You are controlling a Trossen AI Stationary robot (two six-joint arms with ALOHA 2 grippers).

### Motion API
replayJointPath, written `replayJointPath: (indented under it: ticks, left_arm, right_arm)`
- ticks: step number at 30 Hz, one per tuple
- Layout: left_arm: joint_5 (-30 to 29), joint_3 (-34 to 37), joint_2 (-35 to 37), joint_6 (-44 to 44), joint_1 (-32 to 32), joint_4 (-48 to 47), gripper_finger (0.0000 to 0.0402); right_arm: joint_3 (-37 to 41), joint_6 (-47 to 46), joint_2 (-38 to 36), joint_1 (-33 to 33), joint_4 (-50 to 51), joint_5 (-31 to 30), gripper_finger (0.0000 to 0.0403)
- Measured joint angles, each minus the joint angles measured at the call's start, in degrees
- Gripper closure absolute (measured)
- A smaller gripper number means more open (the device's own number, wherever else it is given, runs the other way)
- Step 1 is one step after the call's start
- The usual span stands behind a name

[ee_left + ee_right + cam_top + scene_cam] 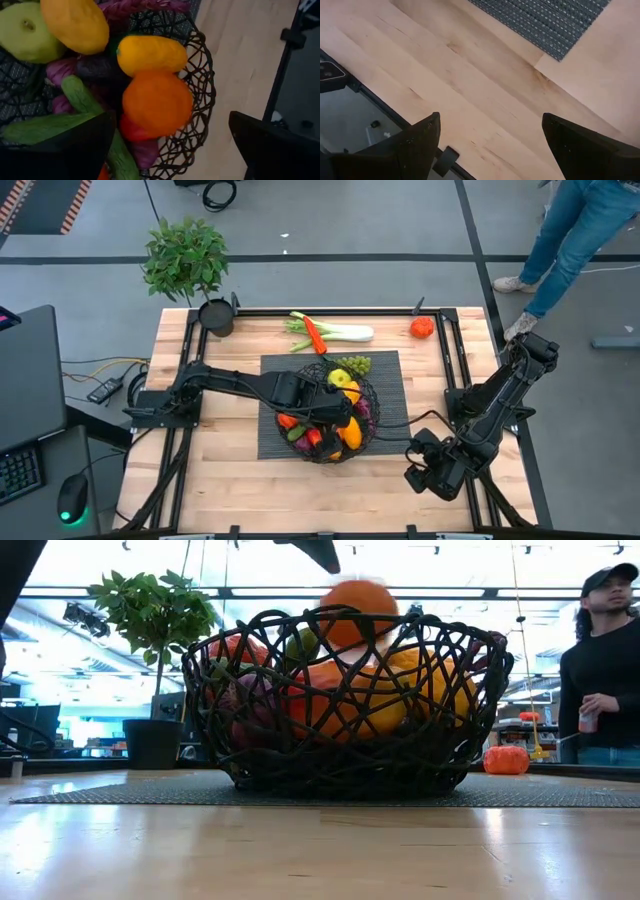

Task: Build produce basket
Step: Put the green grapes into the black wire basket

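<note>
- The basket (330, 420) sits on the dark mat (390, 375) at mid-table, heaped with produce; an orange (157, 102) lies on top, just under the left gripper (170, 145).
- Still outside it, at the table's far edge: the leek (340, 332), a carrot (315, 335) touching the leek, and a tomato (421, 328); green grapes (354, 364) lie on the mat just beside the rim.
- The step looks like a release of the orange. To do it well, lift straight up, fingers wide, so nothing rolls off the pile or catches the wire.
- The left arm reaches across from its base to over the basket, pointing down, jaws spread with nothing between them.
- The right gripper (487, 145) waits over bare wood at the near right corner, jaws apart and empty.
</note>
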State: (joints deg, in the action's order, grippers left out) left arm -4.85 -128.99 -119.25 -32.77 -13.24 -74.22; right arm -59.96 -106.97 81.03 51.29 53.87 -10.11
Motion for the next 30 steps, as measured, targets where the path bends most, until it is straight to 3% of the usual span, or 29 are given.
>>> replayJointPath:
  ticks: [9,13,21,30]
  left_arm:
    - [-1.84,0.04,-0.28,-5.44,3.71,-1.34,0.0011]
    - [1.02,0.04,0.01,-10.13,4.24,-3.03,0.0012]
    - [2.09,0.04,0.64,-6.93,7.82,-10.09,0.0012]
    - [2.09,-0.09,4.15,7.22,18.76,-9.68,0.0012]
  right_arm:
    - [0.0,-1.91,0.0,0.0,-3.9,-1.16,0.0051]
    - [0.0,-2.59,0.0,-0.02,-5.66,-4.1,0.0051]
    - [-0.02,0.76,-3.3,-4.37,-6.21,-9.78,0.0051]
    - [-0.07,13.13,-11.16,-19.5,-2.22,-11.09,0.0051]
